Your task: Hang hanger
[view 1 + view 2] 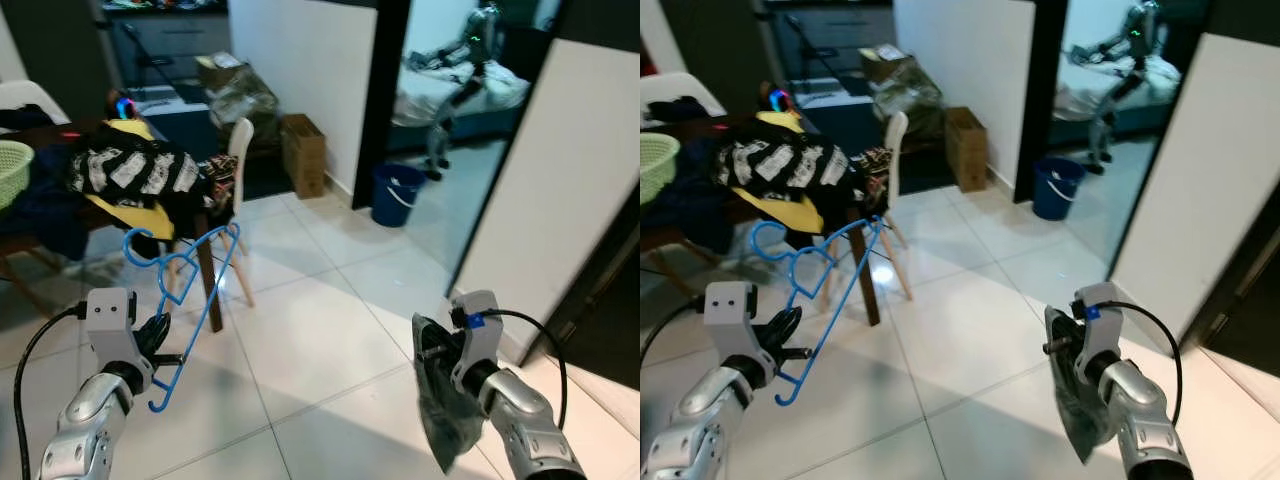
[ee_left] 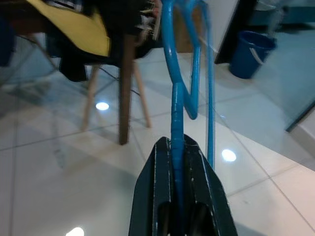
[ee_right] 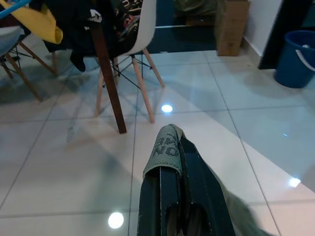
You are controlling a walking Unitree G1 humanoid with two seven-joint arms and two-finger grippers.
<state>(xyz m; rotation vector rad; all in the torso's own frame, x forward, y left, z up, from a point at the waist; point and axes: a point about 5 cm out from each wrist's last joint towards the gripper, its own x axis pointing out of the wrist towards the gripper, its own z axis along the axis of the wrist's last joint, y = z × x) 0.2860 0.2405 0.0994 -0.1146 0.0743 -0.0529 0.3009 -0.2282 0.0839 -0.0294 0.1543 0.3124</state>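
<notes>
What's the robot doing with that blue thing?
The robot stands on the tiled floor near a table piled with clothes. Its left pincer is clamped on a blue hanger, held up in the air. Its right pincer grips a dark green cloth. Nothing is hung yet.

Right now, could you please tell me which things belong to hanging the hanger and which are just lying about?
Job: blue hanger, clamped in left gripper; grey-green garment, clamped in right gripper.
Lying about: clothes pile, white chair, cardboard box, blue bucket, green basket.
</notes>
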